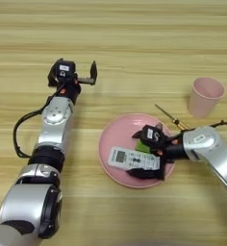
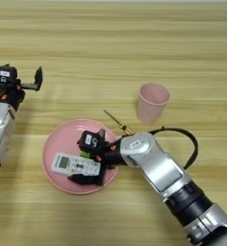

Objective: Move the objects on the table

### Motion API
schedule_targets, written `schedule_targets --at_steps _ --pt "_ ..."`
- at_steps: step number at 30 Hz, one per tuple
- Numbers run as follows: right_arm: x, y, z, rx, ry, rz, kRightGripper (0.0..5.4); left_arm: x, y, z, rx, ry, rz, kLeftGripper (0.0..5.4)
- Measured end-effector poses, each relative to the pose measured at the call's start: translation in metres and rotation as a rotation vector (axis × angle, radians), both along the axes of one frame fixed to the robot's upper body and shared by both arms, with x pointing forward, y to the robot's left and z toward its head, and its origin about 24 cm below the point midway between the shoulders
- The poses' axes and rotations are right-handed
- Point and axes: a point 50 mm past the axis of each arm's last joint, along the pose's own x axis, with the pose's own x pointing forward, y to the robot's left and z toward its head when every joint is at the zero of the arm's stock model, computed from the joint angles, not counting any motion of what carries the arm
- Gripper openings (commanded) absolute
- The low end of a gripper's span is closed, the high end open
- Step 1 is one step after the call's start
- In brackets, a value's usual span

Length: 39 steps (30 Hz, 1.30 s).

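A light wood-grain tabletop point(image 1: 134, 43) fills the view. Nearest, one round pink plate point(image 1: 110, 139) is seen carrying one white remote control point(image 1: 130, 159) and one green block point(image 1: 143, 146); the right claw point(image 1: 145, 154) is spread around the remote. Beyond lie one screwdriver point(image 1: 169, 115), one pink cup point(image 1: 205, 97), and the left claw point(image 1: 89, 77), spread, empty.

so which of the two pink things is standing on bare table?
The pink cup, upright on the wood at the right, past the screwdriver. The other pink thing, the plate, lies flat, with the remote on it and the right gripper at the remote.
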Motion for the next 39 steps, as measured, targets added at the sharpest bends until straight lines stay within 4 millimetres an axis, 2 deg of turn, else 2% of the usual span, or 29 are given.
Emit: schedule_targets --at_steps 13,22,33,39 --pt "0.005 0.014 -0.007 -0.032 -0.043 0.042 3.84 0.0 -0.004 0.001 -0.004 -0.006 -0.006 5.4" --pt "0.005 0.016 -0.009 -0.039 -0.044 0.06 2.89 0.0 -0.004 0.001 -0.004 -0.006 -0.007 5.4" --pt "0.005 0.015 -0.009 -0.034 -0.042 0.057 2.89 0.0 -0.005 0.001 -0.005 -0.006 -0.008 5.4" --pt "0.011 0.007 -0.002 0.013 -0.046 -0.005 2.89 0.0 -0.006 0.001 -0.005 -0.005 -0.009 5.4"
